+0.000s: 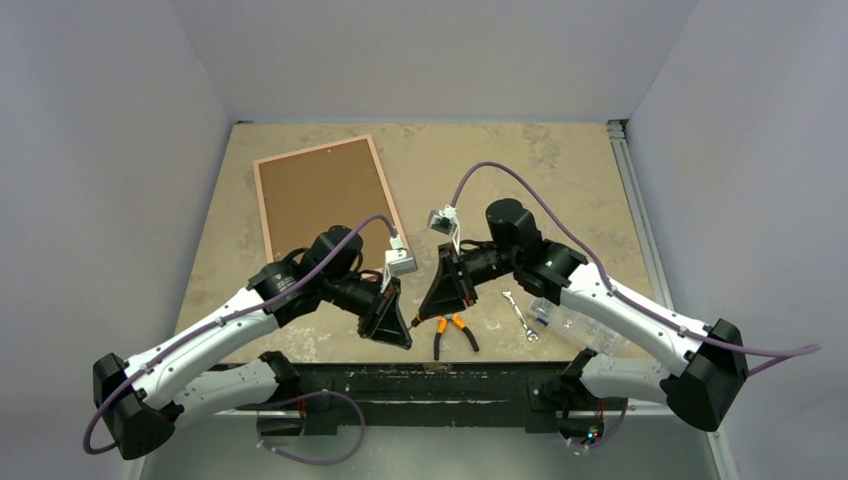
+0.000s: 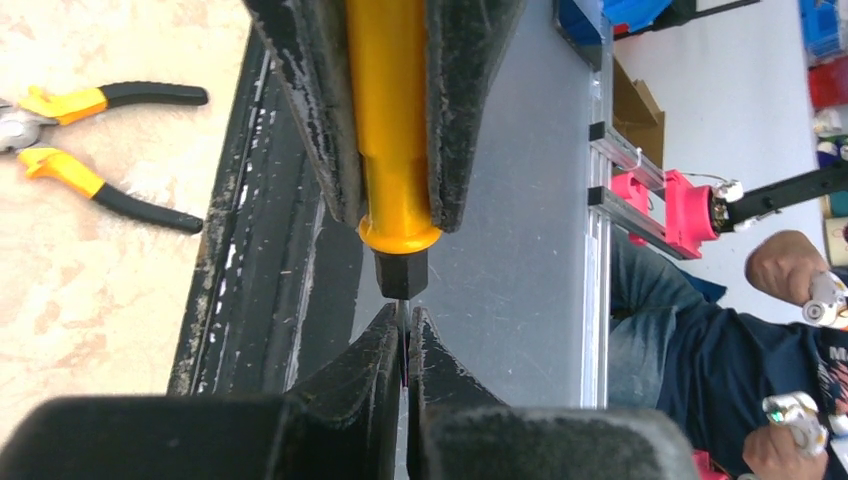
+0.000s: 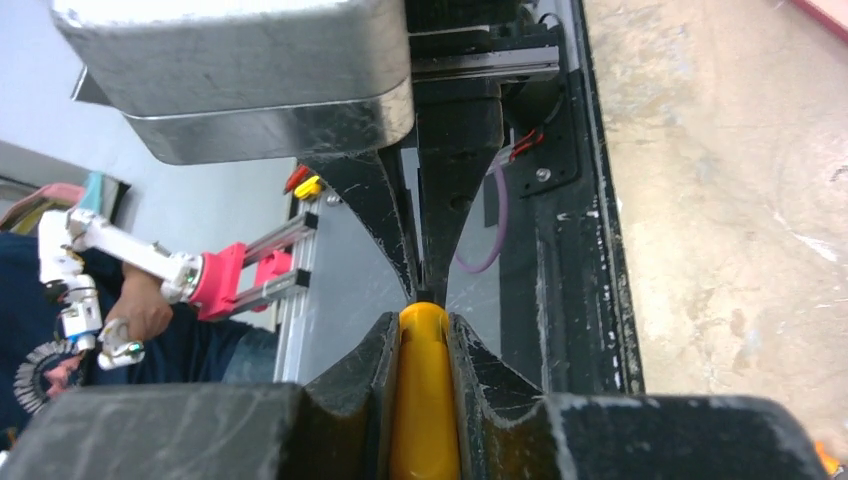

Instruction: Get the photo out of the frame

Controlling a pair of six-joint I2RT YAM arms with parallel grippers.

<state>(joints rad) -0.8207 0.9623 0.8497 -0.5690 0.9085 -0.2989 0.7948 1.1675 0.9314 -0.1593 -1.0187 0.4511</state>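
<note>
While the frame (image 1: 325, 195) lies board-side up at the surface's (image 1: 560, 170) far left, the right claw (image 3: 424, 328) clenches a screwdriver (image 2: 390, 120) by its handle. The left claw (image 2: 405, 350) pinches the shaft, likely a handover. No photo shows, presumably still inside.

Wrists turned toward each other, my right tool (image 3: 424, 328) clamps the handle of a yellow screwdriver (image 2: 392, 120); my left tool (image 2: 403, 325) pinches its shaft.
</note>
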